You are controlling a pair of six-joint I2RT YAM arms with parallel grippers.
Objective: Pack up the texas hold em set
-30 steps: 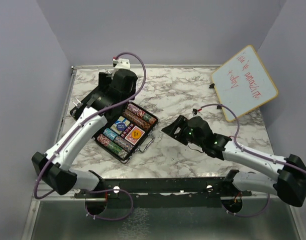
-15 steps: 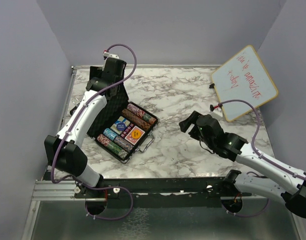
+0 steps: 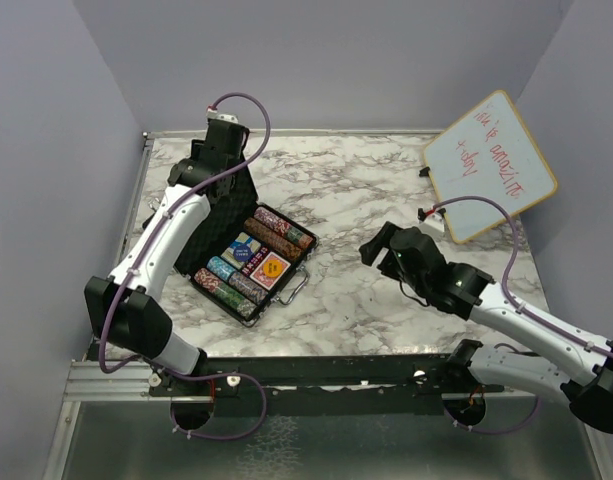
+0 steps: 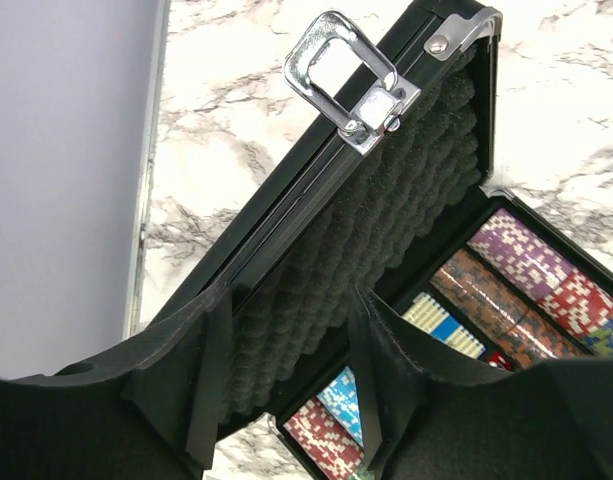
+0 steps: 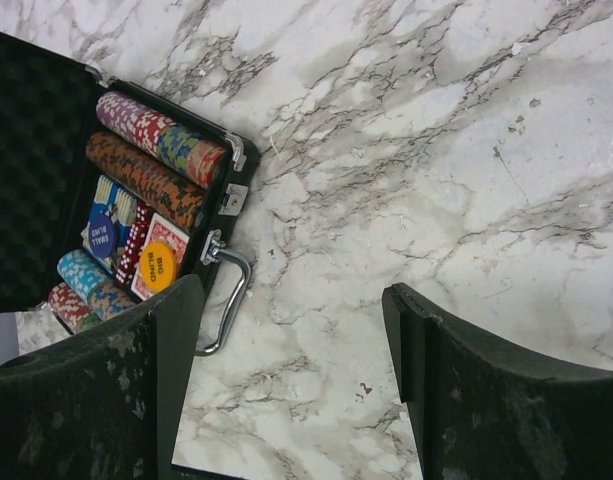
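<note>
The black case [image 3: 286, 293] lies open at the left of the table. Rows of striped chips [image 3: 276, 232], card decks and a yellow button [image 3: 273, 268] fill its base. Its foam-lined lid [image 3: 218, 215] stands nearly upright. My left gripper [image 3: 222, 165] is at the lid's top edge. In the left wrist view the left gripper [image 4: 286, 330] is closing around the lid [image 4: 386, 190], one finger on the outer face side and one on the foam side, below a silver latch [image 4: 351, 80]. My right gripper [image 3: 377, 248] hangs open over bare marble, right of the case handle [image 5: 231, 295].
A wood-framed whiteboard [image 3: 491, 160] leans at the back right corner. Grey walls close in the left, back and right sides. Bare marble table [image 3: 366, 190] lies between the case and the whiteboard. The right wrist view shows the case's chips [image 5: 156, 135] at its upper left.
My left arm has swung back to the left and the lid now stands upright, with the left jaws narrowed around it. My right gripper has drawn back to the right, away from the case.
</note>
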